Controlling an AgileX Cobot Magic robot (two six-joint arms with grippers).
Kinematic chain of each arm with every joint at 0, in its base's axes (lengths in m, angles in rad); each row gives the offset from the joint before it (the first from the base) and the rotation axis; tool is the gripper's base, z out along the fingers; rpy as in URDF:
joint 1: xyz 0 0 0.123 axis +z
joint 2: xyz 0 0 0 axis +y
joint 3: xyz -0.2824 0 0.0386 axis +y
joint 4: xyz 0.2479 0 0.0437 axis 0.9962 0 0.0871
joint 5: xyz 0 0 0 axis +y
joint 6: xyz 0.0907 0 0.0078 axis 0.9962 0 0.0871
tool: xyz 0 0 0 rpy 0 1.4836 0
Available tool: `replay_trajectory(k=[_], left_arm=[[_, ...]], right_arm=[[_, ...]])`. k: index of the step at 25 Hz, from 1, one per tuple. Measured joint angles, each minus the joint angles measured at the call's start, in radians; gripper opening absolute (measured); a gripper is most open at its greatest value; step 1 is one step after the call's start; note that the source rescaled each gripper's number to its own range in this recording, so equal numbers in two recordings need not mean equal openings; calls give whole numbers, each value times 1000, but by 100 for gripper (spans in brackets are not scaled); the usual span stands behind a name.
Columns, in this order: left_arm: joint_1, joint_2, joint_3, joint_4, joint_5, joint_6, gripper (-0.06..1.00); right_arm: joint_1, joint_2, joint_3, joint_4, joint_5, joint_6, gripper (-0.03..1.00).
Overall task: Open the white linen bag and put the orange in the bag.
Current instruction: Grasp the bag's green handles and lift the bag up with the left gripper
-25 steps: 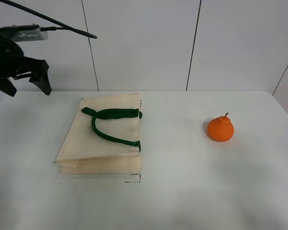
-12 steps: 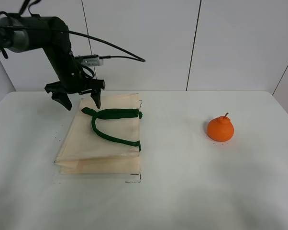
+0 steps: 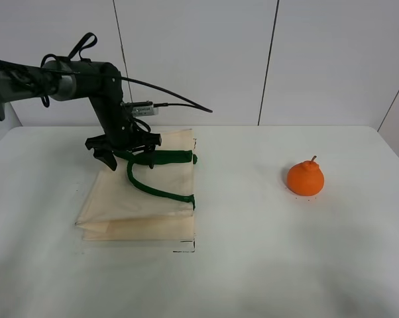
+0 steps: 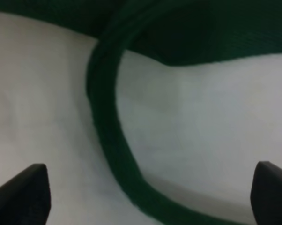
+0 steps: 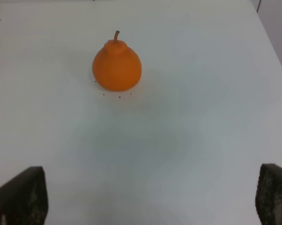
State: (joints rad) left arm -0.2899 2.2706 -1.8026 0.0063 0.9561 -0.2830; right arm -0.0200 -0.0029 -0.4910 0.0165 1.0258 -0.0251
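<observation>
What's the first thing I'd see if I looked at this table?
The bright orange pops out first, sitting alone on the right side of the white table. Next comes the black left gripper, open right over the green handles of the white linen bag, which lies flat on the left.

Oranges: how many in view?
1. The orange stands on the table, right of the bag and apart from it. The flat bag's inside is hidden.
</observation>
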Motion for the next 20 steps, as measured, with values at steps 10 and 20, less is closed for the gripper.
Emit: replay_trajectory(k=[10, 20], left_arm=[[0, 96, 0, -33, -38, -8, 94], [-1, 98, 2, -49, -63, -63, 6]], right_arm=[[0, 0, 0, 0, 0, 0, 98], [0, 0, 0, 0, 0, 0, 98]])
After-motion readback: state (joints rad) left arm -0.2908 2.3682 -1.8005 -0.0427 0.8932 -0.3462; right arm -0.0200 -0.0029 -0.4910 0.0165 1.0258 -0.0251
